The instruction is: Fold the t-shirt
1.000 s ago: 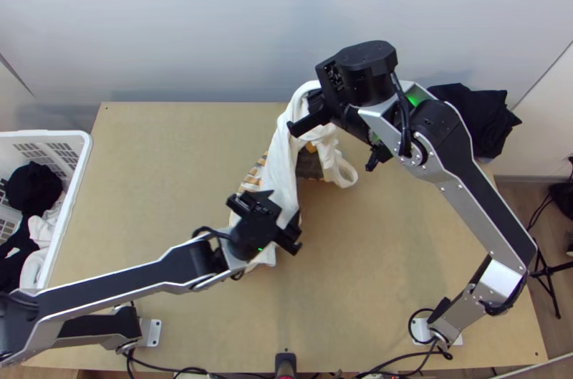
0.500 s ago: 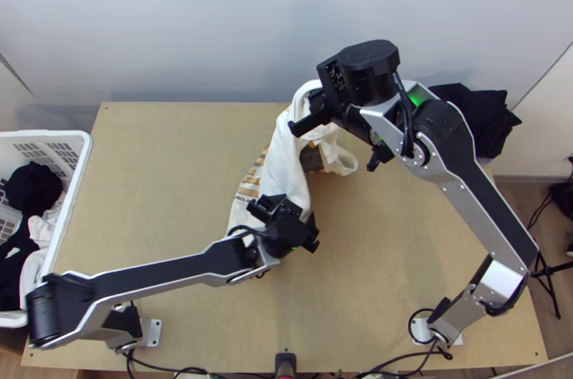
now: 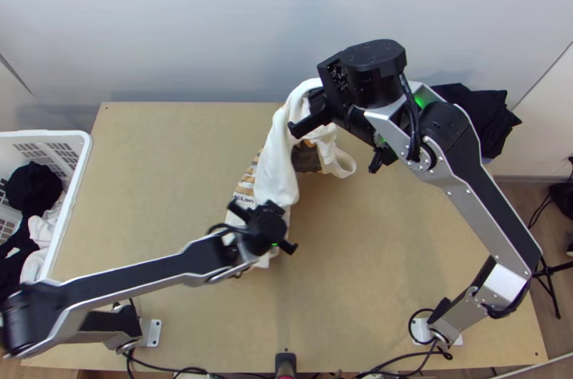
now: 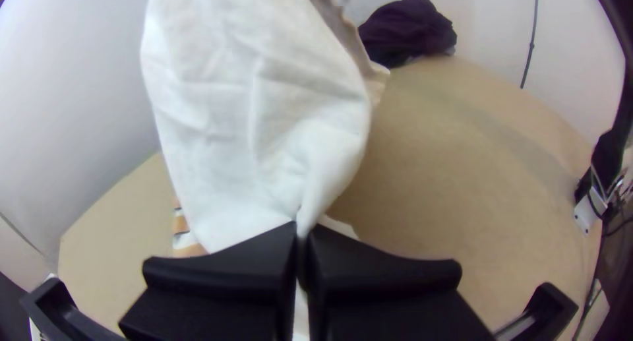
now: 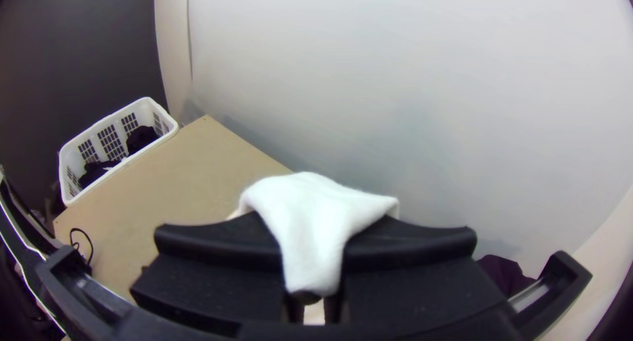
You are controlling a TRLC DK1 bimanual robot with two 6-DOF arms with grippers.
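The white t-shirt (image 3: pixel 276 171), with a striped print at its left side, hangs bunched and lengthwise between the two grippers above the table's middle. My left gripper (image 3: pixel 272 225) is at its lower part in the top view; in the left wrist view, the left gripper (image 4: pixel 302 232) is shut on a pinched bit of the t-shirt (image 4: pixel 257 110). My right gripper (image 3: pixel 309 112) is at the upper end, toward the back wall. In the right wrist view, the right gripper (image 5: pixel 313 268) is shut on a fold of the t-shirt (image 5: pixel 310 216), which bulges up over the fingers.
A white basket (image 3: pixel 82 164) with black and white clothes stands at the table's left edge. A dark pile of cloth (image 3: pixel 483 117) lies at the back right corner. Bare wood of the table (image 3: pixel 165 171) shows left of the shirt and also right of it.
The left gripper moved right, then back left, with the shirt's lower part swaying along. The right gripper has stayed nearly still, its arm shifting slightly right.
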